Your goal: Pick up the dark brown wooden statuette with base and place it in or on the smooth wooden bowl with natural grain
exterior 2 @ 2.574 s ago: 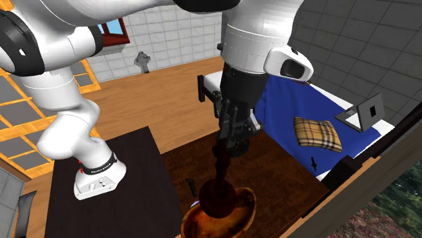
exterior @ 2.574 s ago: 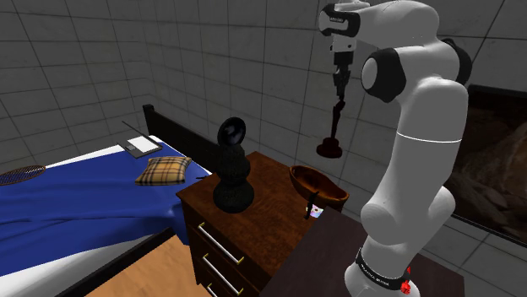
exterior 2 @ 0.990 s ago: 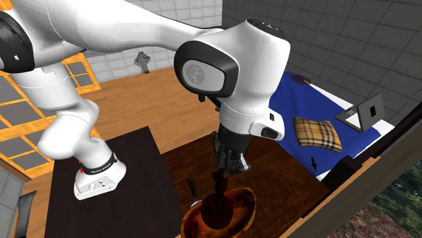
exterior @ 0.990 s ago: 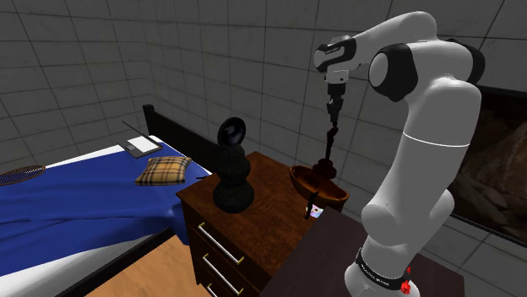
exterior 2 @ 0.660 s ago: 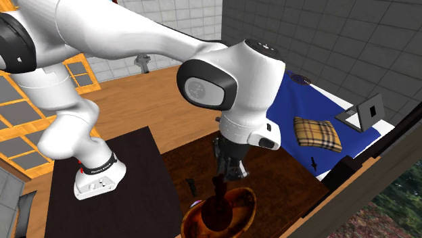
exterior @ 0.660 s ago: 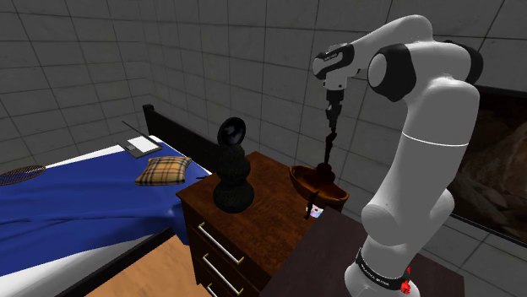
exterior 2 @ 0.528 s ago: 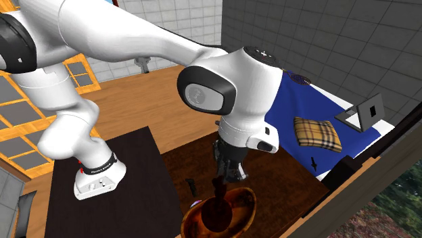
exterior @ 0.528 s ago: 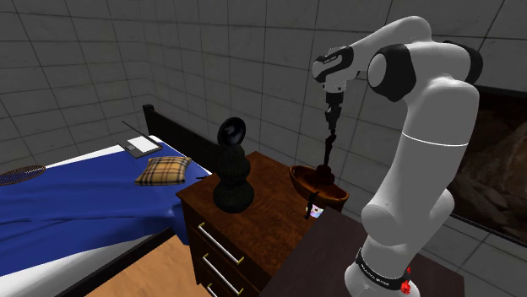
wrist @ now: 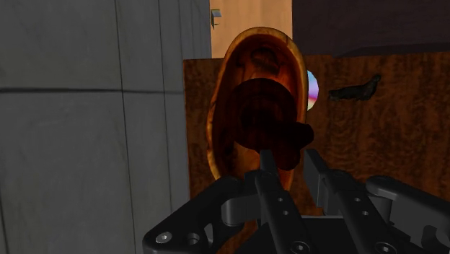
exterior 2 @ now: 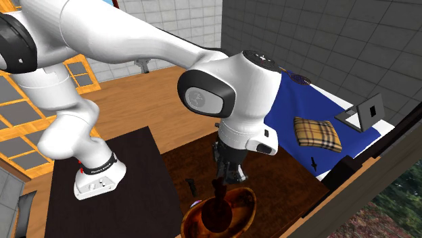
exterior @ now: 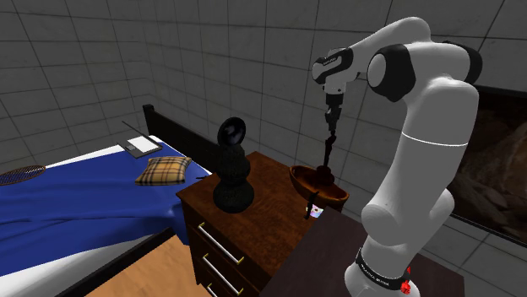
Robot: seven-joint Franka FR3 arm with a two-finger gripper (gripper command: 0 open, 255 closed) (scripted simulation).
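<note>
While its base sits in the smooth brown wooden bowl (exterior: 334, 198), the slender dark brown wooden statuette (exterior: 324, 167) stands upright, top toward the black gripper (exterior: 330, 129), whose fingers are parted.

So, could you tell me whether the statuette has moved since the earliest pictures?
Yes. The statuette has dropped from above the bowl down into it, in the shoulder view.

One statuette (wrist: 259, 115), one bowl (exterior: 335, 199), one black figure (exterior: 231, 173), one plaid cushion (exterior: 162, 170).
</note>
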